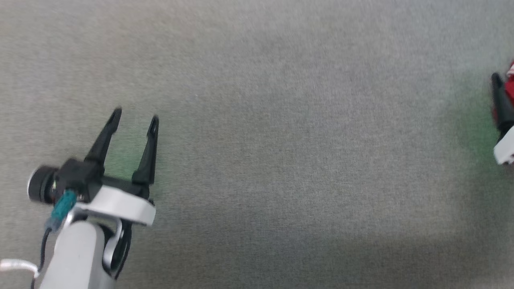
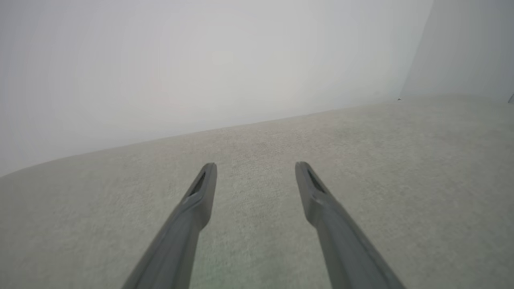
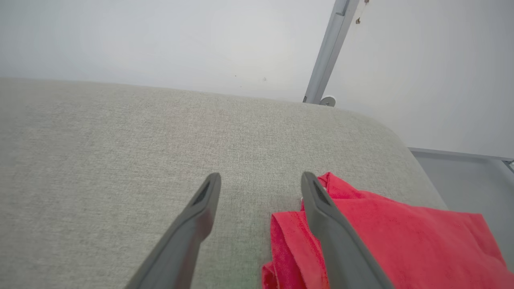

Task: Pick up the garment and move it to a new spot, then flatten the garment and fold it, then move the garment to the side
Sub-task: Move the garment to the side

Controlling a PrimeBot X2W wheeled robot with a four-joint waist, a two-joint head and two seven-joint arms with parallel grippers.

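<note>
The bright red garment [image 3: 401, 241] lies bunched on the grey fabric surface at the lower right of the right wrist view; a sliver of the garment [image 1: 510, 86] shows at the right edge of the head view. My right gripper [image 3: 261, 180] is open above the surface, its right finger over the garment's left edge, nothing between the fingers. One dark finger [image 1: 500, 100] of it shows at the head view's right edge. My left gripper [image 1: 136, 114] is open and empty at the lower left, over bare fabric, far from the garment; the left wrist view shows the left gripper [image 2: 255, 168] spread wide.
The grey fabric surface [image 1: 281, 140] spreads across the head view. In the right wrist view its rounded far edge [image 3: 361, 114] meets a pale wall, with a grey metal post [image 3: 327, 52] behind it and floor to the right.
</note>
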